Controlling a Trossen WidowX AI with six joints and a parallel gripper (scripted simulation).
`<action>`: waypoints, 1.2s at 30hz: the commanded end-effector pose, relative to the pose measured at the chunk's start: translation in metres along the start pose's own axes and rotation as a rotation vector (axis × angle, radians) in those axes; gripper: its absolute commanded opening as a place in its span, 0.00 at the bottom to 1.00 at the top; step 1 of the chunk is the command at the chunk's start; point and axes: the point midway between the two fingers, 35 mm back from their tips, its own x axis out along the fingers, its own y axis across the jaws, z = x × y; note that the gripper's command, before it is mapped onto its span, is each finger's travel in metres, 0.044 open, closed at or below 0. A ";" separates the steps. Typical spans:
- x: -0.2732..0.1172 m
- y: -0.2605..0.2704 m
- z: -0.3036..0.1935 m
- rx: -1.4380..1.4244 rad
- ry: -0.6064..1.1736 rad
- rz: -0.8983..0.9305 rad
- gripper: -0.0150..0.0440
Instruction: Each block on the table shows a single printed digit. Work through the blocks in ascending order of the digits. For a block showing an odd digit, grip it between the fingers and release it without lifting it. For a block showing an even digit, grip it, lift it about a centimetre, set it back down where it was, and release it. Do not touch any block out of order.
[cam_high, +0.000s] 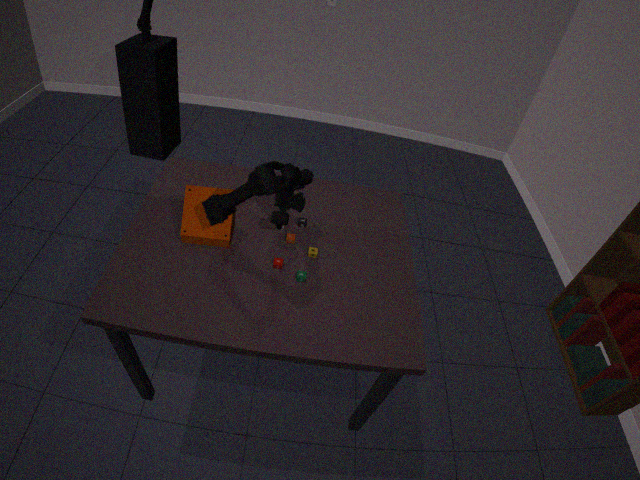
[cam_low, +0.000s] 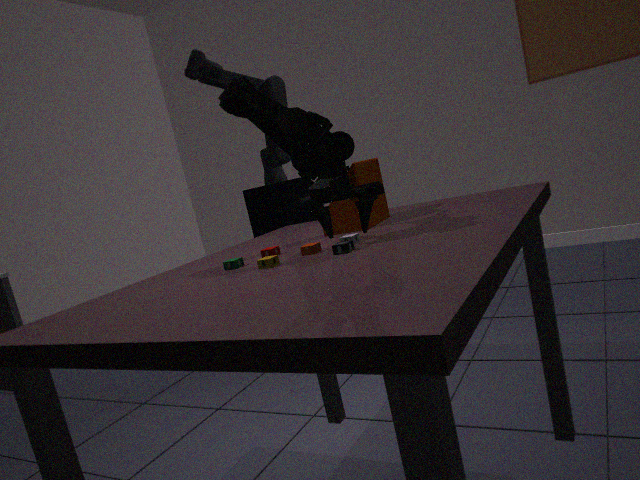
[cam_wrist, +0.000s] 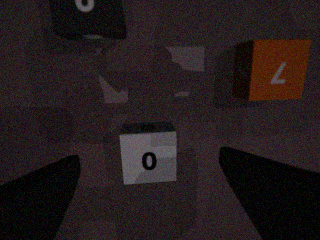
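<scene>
White block (cam_wrist: 149, 158) marked 0 sits flat on the table; orange block (cam_wrist: 274, 71) marked 7 lies beyond it, a dark block (cam_wrist: 89, 19) apart.

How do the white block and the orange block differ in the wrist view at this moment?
The white block shows a dark 0; the orange block shows a pale 7. The white block sits centred between the open fingers, while the orange block lies off to the upper right, outside them. The white block's digit reads upright here; the orange block's appears turned round. Both rest flat on the table, untouched.
</scene>
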 end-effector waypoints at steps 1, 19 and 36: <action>0.009 -0.003 -0.004 -0.012 0.007 -0.012 0.93; 0.011 -0.003 -0.004 -0.012 0.007 -0.012 0.46; 0.004 -0.002 -0.004 -0.012 0.007 -0.012 0.46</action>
